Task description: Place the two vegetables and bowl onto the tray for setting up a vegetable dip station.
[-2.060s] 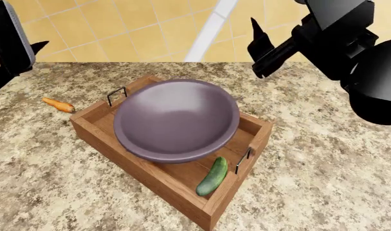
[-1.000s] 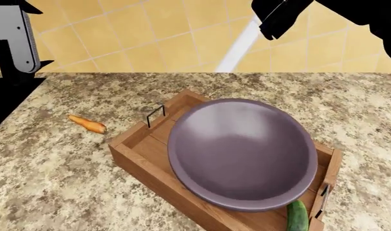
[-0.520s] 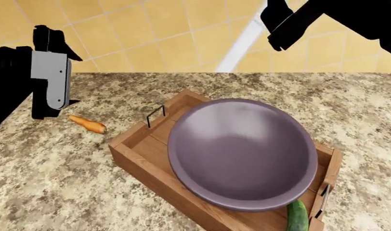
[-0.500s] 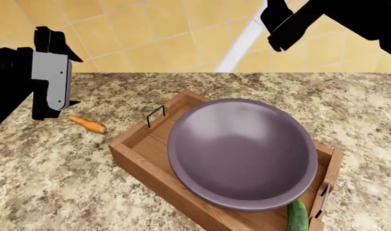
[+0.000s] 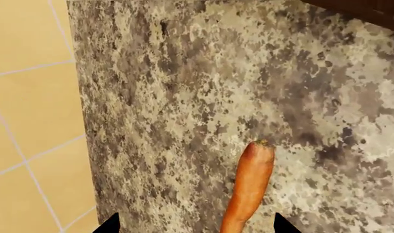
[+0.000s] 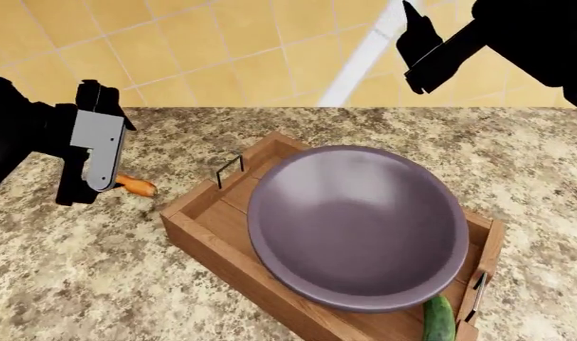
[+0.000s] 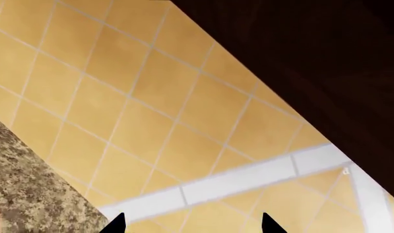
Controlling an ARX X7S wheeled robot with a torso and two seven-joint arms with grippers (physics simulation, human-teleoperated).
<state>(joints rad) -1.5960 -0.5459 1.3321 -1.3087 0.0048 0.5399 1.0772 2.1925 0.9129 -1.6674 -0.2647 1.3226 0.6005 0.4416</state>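
1. The counter (image 6: 80, 284) fills the lower frame of the head view, speckled stone.
2. The tray (image 6: 208, 227) sits centre-right on it, angled.
3. The bowl (image 6: 355, 227) rests in the tray, covering most of it.
4. The right gripper (image 6: 416, 50) hangs upper right, over no task thing; its fingers are spread.
5. The left gripper (image 6: 89, 153) hovers at left over the carrot (image 6: 137, 187), fingers spread either side in the wrist view.
6. The cucumber (image 6: 438, 320) lies in the tray, lower right.
7. The carrot, left of the tray, is the step in hand; next comes descending and pinching it.
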